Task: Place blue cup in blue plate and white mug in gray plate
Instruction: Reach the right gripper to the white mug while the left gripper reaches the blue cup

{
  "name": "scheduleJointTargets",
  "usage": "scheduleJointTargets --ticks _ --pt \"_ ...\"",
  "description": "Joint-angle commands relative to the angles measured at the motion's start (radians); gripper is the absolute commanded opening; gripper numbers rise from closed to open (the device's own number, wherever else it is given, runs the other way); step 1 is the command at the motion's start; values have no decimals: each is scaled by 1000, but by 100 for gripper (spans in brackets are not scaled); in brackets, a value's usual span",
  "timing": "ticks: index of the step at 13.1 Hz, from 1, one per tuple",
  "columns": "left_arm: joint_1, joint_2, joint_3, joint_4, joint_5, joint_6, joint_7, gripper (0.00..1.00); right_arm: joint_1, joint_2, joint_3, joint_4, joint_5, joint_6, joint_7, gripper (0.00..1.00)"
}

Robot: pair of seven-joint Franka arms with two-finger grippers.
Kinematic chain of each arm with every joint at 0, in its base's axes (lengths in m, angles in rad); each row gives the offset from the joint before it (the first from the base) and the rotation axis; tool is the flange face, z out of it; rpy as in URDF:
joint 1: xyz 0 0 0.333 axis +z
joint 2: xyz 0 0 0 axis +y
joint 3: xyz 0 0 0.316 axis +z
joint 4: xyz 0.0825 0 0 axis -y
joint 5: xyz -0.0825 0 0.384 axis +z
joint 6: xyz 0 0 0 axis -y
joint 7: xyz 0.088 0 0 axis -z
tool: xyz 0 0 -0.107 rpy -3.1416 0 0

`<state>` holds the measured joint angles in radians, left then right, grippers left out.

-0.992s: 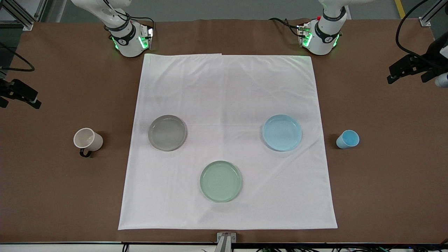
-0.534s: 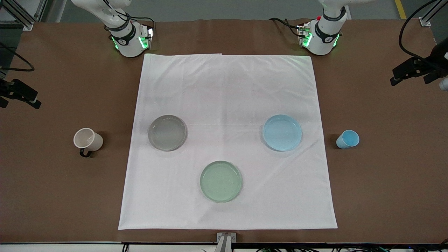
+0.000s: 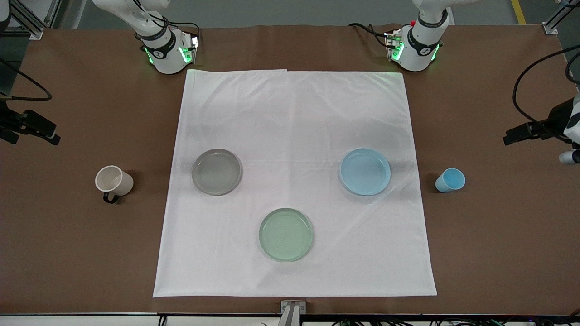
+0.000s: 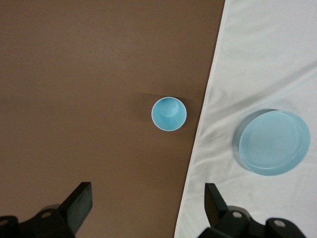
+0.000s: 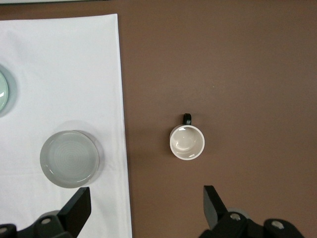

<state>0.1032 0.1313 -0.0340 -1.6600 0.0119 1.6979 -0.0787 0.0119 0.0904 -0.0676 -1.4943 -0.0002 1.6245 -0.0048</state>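
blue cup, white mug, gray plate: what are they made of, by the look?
Blue cup: probably plastic, smooth matte light blue with a thin pale rim. White mug: likely glazed ceramic, glossy cream interior, dark loop handle. Gray plate: looks like translucent plastic or glass, faint concentric rings and soft sheen; cannot tell which.

We are seeing a white cloth [image 3: 294, 181] lying softly creased and matt over the matt brown table [image 3: 498, 253]. The blue plate [image 3: 365, 171], the gray plate [image 3: 216, 171] and the pale green plate [image 3: 286, 234] are looking smooth with a faint sheen. The white mug [image 3: 113, 180] is showing a smooth, slightly glossy inside, and the blue cup [image 3: 450, 180] is looking smooth and matt.
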Motion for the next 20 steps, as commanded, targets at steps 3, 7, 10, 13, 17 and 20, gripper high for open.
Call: scheduleJointTargets --ticks 3,7,10,13,17,20 --pt "16 11 -3 -251 17 304 -3 100 -62 190 8 -12 -3 43 -59 100" --pt "16 59 -3 -311 17 420 -10 97 -108 265 8 -194 9 369 -104 100" --pt "12 91 -4 -336 17 500 -12 90 -132 359 8 -208 12 464 -103 99" --pt "7 120 -10 -337 17 517 -15 89 -147 396 9 -279 12 582 -98 97" --pt "6 143 -12 -343 17 545 -15 85 -151 448 9 -311 12 686 -93 78" --pt "6 142 -15 -350 17 545 -15 85 -151 477 9 -311 22 728 -93 62"
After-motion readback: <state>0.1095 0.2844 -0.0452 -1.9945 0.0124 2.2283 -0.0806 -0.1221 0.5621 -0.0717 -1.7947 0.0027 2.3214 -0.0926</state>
